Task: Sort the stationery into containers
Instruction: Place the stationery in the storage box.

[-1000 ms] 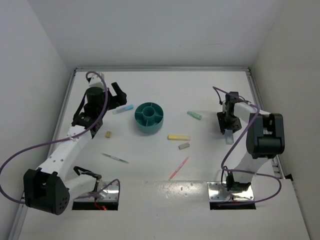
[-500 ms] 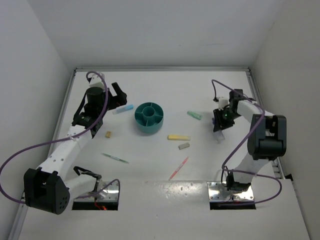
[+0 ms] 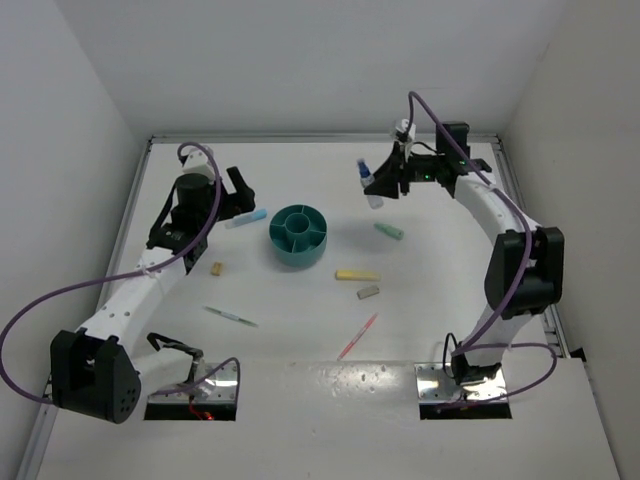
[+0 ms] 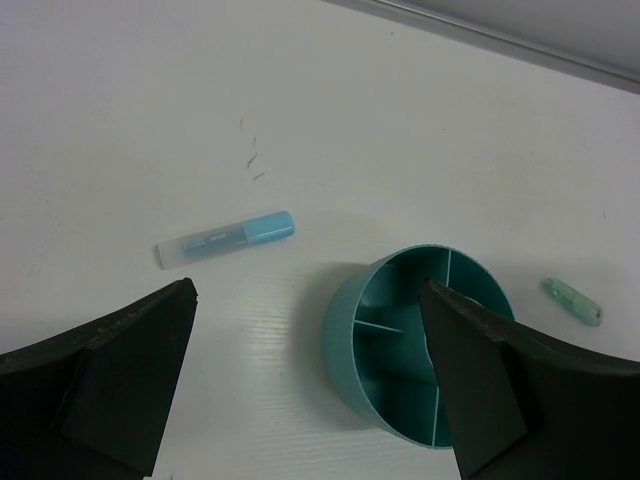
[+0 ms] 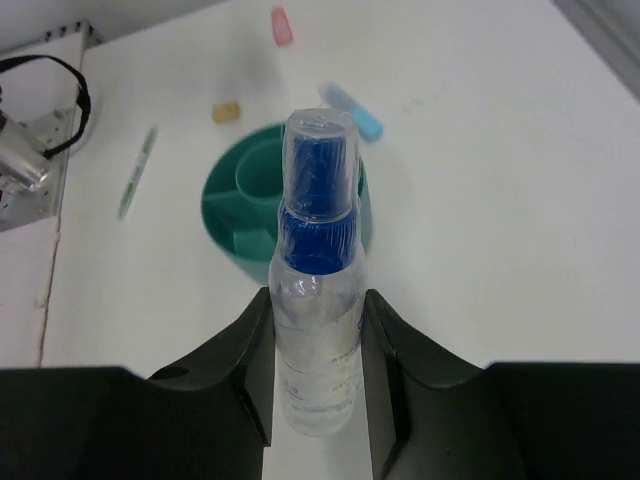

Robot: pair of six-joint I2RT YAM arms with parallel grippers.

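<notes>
The round teal tub with inner dividers stands mid-table. My right gripper is shut on the clear blue-capped bottle and holds it in the air, up and to the right of the tub. In the right wrist view the bottle sits between both fingers, with the tub behind it. My left gripper is open and empty above the light-blue stick. In the left wrist view the stick lies left of the tub.
A mint-green stick, a yellow stick and a grey block lie right of the tub. A tan block and a white pen lie to its left front. A red pen lies nearer the front.
My right arm has lifted the bottle from the right side of the table and swung it far and leftward, toward the tub. The left arm has hardly moved.
</notes>
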